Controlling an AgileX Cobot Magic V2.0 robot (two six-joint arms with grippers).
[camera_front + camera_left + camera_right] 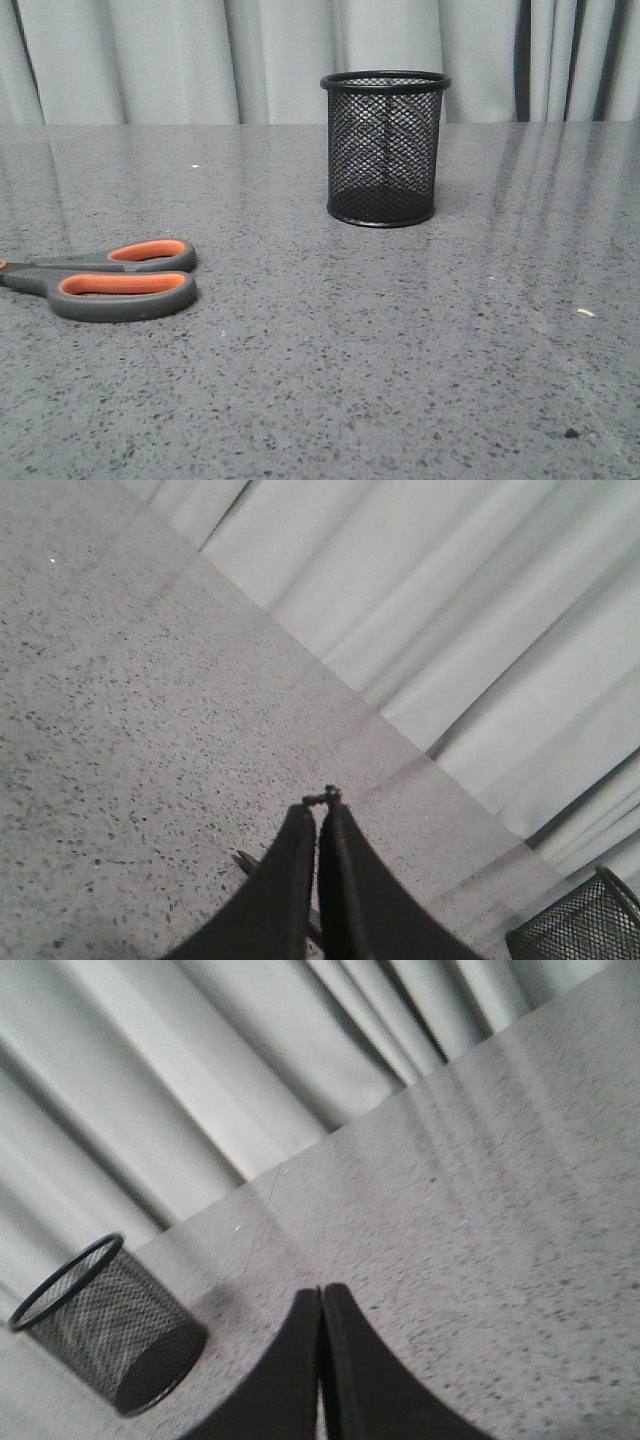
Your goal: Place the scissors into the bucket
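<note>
The scissors [110, 280] lie flat on the grey speckled table at the front left, dark grey handles lined in orange, blades running off the left edge of the front view. The bucket [384, 148], a black wire-mesh cup, stands upright and empty at the table's middle back. Neither gripper shows in the front view. In the left wrist view my left gripper [318, 810] is shut and empty above the table; a scissor blade tip [246, 861] pokes out beneath its fingers and a corner of the bucket [580, 925] shows. My right gripper [321, 1290] is shut and empty, apart from the bucket [105, 1325].
A grey pleated curtain [200, 60] hangs behind the table's far edge. A small pale scrap [585, 313] and a dark speck [571, 433] lie on the table at the front right.
</note>
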